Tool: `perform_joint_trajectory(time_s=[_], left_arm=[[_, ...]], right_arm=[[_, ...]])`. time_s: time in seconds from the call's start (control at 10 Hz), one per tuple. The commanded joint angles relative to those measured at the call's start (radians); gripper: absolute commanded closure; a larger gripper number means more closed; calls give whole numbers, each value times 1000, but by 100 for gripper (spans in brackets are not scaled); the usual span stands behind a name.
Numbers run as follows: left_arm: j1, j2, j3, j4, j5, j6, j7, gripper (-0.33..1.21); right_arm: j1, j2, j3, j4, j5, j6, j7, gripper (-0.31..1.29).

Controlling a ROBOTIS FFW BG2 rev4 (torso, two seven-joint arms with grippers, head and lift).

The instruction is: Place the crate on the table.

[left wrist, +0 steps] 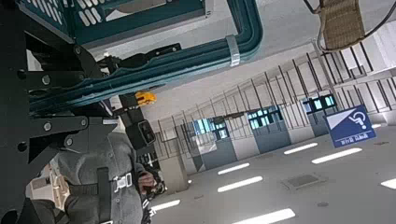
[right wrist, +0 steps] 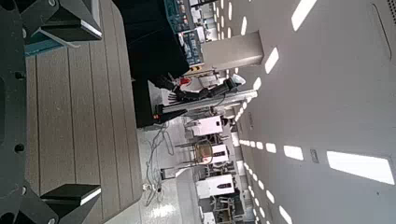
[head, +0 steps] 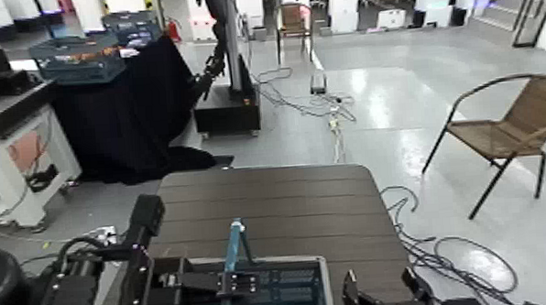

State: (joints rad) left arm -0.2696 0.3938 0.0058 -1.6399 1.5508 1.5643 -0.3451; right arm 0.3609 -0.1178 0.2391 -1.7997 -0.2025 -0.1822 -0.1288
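Well, the crate (head: pixel 321 272) sits at the bottom of the head view, a little left of the frame's right half, with its lattice wall and far rim showing and the nearer part cut off by the frame's lower edge. Its thin blue handle (head: pixel 234 243) rises upright from it. My left gripper (head: pixel 240 283), at bottom centre-left, has its fingers closed on that handle, so the grasp looks done.

Around and beyond the crate spreads the brown slatted desk (head: pixel 271 200), in the middle of the frame. The crate's far part overlaps the near end of the top as I see it, but I judge the carry has yet to begin. I can't tell whether its base touches the planks, nor how much of it is past the near edge. What I reckon remains is lifting the crate by its handle and moving it, seating it flat and fully on the top, then letting go of the handle and backing the arm off.

My right gripper (head: pixel 383 289) is at the lower right, fingers wide apart with nothing between them, over the desk's near right part. Farther out, a wicker chair (head: pixel 505 136) stands on the floor at the right of the frame, well apart from the job.
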Motion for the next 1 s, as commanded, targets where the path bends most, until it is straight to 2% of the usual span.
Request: perform_joint_trajectory(time_s=[0.1, 0.5, 0.8, 0.9, 1.0], left_arm=[[-2, 0, -3, 3, 0, -3, -2, 119], [-11, -4, -10, 25, -2, -23, -2, 119], [-82, -26, -66, 123, -21, -43, -2, 119], [-91, -30, -67, 126, -67, -75, -14, 119], [-108, -30, -90, 132, -201, -118, -141, 119]], right_arm=[[-2, -2, 2, 3, -2, -2, 0, 15], [-3, -2, 5, 5, -3, -3, 0, 15], [-8, -3, 11, 8, -9, -3, 0, 15], [-8, -2, 11, 10, -9, -3, 0, 15], [-8, -2, 11, 10, -9, -3, 0, 15]])
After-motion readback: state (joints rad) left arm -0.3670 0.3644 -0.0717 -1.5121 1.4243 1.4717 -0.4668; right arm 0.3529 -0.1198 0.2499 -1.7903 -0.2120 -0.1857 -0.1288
